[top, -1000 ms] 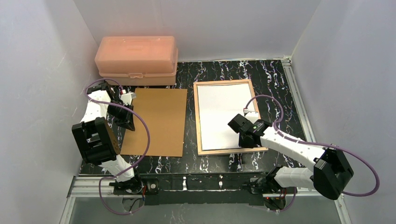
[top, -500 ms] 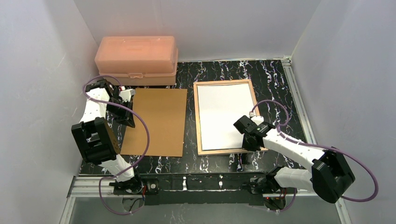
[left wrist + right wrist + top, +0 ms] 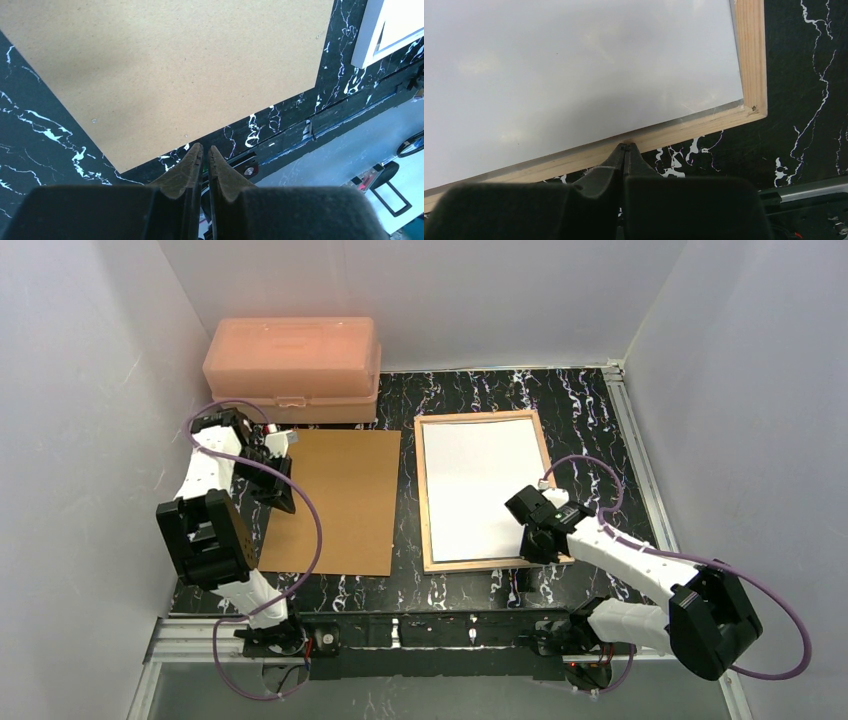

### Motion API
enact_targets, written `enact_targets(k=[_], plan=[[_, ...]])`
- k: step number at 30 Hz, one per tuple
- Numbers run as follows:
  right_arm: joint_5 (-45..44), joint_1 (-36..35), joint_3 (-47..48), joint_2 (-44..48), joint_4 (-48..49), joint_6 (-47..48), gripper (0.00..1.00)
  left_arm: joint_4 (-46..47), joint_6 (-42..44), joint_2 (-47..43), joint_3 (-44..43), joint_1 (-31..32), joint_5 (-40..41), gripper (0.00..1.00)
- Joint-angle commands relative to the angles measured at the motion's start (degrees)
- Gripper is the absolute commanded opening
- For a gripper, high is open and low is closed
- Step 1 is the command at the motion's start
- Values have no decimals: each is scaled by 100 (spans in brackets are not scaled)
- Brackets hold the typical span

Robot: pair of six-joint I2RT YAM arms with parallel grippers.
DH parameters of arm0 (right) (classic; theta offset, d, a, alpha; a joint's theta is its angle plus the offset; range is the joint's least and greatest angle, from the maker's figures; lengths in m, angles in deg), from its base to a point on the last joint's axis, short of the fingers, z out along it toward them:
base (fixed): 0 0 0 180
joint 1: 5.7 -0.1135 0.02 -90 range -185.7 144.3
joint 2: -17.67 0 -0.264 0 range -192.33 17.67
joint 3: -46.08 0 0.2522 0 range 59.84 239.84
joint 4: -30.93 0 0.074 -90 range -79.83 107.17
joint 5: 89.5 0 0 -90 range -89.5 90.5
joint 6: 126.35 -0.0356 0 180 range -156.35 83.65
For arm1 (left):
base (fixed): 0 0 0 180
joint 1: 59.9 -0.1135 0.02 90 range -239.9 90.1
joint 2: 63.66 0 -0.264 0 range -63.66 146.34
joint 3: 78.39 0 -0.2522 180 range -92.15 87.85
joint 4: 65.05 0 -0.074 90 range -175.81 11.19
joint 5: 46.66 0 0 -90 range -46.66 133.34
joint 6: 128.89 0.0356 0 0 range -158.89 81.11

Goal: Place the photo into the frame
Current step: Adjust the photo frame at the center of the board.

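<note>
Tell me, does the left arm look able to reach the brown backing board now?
Probably yes. The left gripper, shut, hangs close by the backing board's edge, and nothing lies on the board or between them.

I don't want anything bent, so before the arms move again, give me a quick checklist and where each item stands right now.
1. Photo inside the frame, white back up: ok.
2. Photo flat against the pane: cannot tell.
3. Right jaws shut and empty: ok.
4. Right jaws clear of the frame's near rim: cannot tell; the tips are right at it.
5. Left jaws shut and empty, by the corner of the backing board: ok.
6. Backing board lying beside the frame, not overlapping it: ok.
</note>
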Motion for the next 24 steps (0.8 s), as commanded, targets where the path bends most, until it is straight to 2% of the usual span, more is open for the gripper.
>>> enact_targets(k=[1,8,16,24], plan=[[33,226,-167,-70,566,-22,8,-200,-48,-65,-136,249,-104,8],[165,394,-212,-269,877,91,7,-96,-244,-65,-107,774,-62,9],[165,429,-297,-228,1064,36,5,129,-584,130,-139,2075,131,9],[-40,474,-389,-67,875,-93,5,104,-1014,1538,-1921,3151,272,10]])
